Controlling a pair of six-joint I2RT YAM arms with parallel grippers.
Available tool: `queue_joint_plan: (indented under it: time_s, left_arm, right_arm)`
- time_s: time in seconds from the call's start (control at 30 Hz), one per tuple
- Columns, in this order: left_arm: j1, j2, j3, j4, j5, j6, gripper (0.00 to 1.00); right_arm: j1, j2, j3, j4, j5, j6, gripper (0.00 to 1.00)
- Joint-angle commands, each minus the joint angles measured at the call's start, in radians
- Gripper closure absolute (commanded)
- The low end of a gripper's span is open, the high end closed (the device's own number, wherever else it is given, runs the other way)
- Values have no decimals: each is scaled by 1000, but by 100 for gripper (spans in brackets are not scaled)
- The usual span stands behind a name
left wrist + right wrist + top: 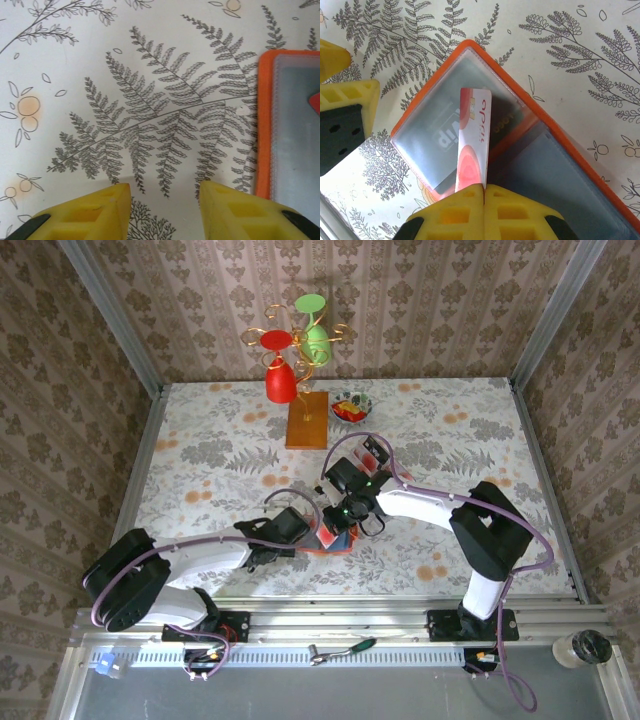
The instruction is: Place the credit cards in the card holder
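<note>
**Ana:** What is the right gripper (484,189) doing?

**Ben:** Its fingers are squeezed tight on a card (472,130), the pale one with red blobs. It holds one short end, so the other end is free to poke in.

**Ana:** Where is the card?

**Ben:** Right over the holder (470,47), close to its middle fold. The holder lies open and flat on the table (570,50), so its clear pockets face up. I can't tell if the card is in a slot yet.

**Ana:** Is anything inside the holder?

**Ben:** A dark card (512,120) shows through the plastic, just behind the pale one.

**Ana:** And the left gripper (165,200)?

**Ben:** Its fingers are a bit apart, with nothing between them. It sits low, just beside the holder's edge. I think it is there to stop the holder sliding when the card pushes in.
</note>
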Motion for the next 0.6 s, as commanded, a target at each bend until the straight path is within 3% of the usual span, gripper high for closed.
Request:
queue_joint_plan:
  time_s: [0.0, 0.57]
  left_arm:
    - [-11, -17, 9, 11, -4, 0, 58]
    - [-20, 53, 81, 106, 40, 91, 57]
  right_arm:
    - [-8, 30, 0, -68, -11, -48, 100]
    - [-31, 27, -5, -79, -23, -67, 100]
